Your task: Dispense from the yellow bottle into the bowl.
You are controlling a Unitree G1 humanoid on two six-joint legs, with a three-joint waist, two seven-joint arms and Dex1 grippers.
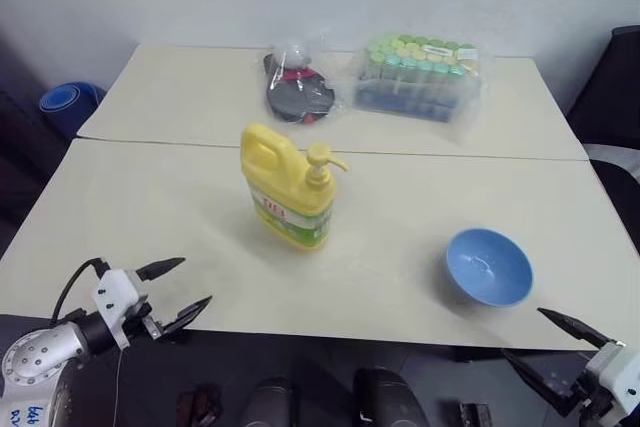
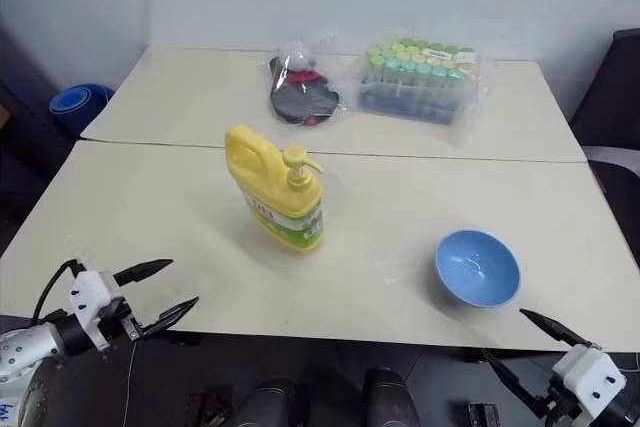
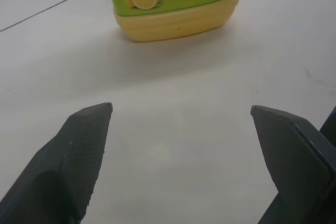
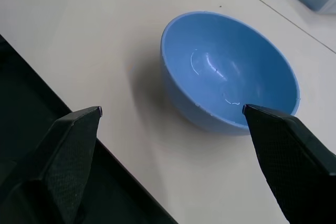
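Note:
The yellow bottle [image 1: 287,185] stands upright near the middle of the table, handle toward the left and pump nozzle pointing right; its green label and base [image 3: 176,3] show in the left wrist view. The light-blue bowl [image 1: 489,265] sits empty near the front right edge, seen close in the right wrist view [image 4: 229,72]. My left gripper [image 1: 182,291] hovers open at the front left edge, well short of the bottle. My right gripper [image 1: 558,339] is open just off the front edge, below the bowl. Neither holds anything.
The cream table [image 1: 150,207] is two tops joined by a seam. At the back lie a dark item wrapped in clear plastic [image 1: 298,89] and a pack of green-capped tubes [image 1: 420,75]. A blue object [image 1: 68,102] sits on the floor at left.

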